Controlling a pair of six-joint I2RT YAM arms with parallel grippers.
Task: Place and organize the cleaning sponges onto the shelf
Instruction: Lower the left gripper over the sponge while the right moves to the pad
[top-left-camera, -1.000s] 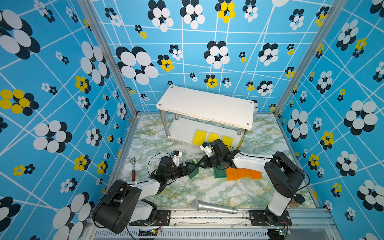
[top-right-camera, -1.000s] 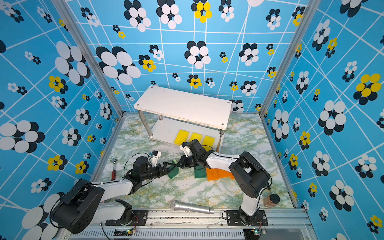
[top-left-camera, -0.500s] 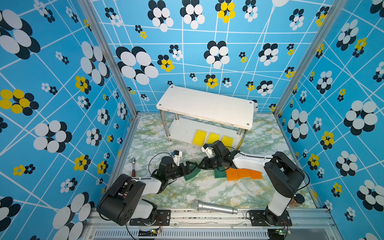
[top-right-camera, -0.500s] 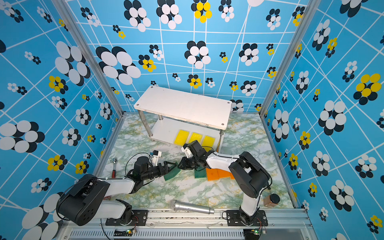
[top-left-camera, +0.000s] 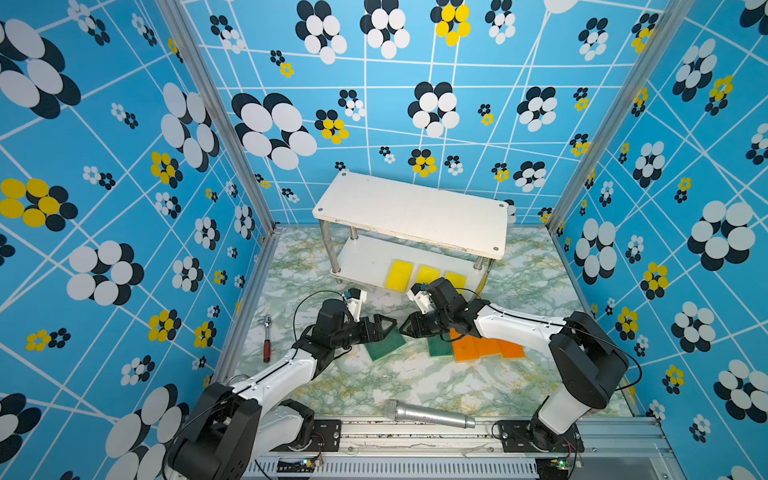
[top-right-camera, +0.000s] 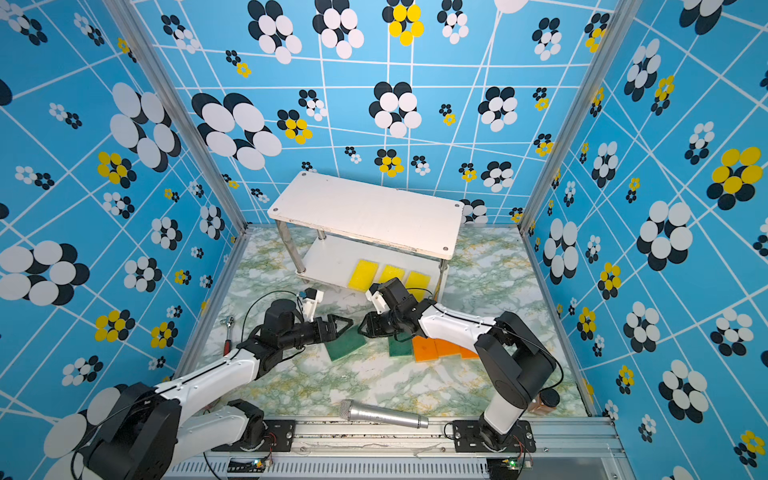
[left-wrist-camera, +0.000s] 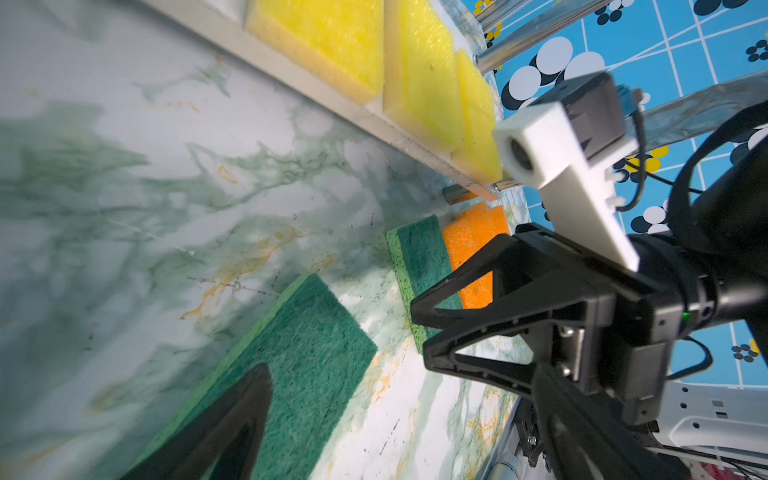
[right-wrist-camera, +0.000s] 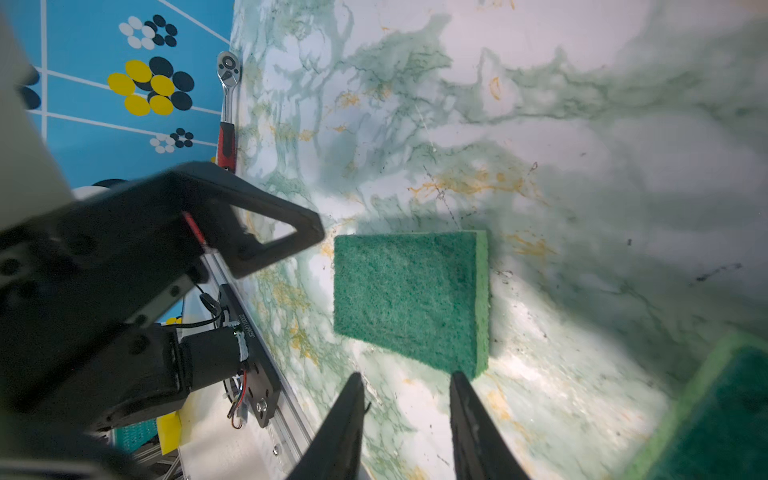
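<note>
Your left gripper (top-left-camera: 386, 326) gapes wide, right gripper (top-left-camera: 405, 328) part-open, both empty: three yellow sponges (top-left-camera: 428, 275) on the shelf (top-left-camera: 411, 208), two green sponges (top-left-camera: 384, 347) and three orange sponges (top-left-camera: 484, 347) waiting on the table (top-left-camera: 415, 386).

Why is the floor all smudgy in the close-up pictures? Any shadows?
Left wrist view: the marble table is smeared and soft, the yellow sponges clearer. Right wrist view: the green sponge is sharp, a shadow darkening the table beside it. Both top views: crisp.
</note>
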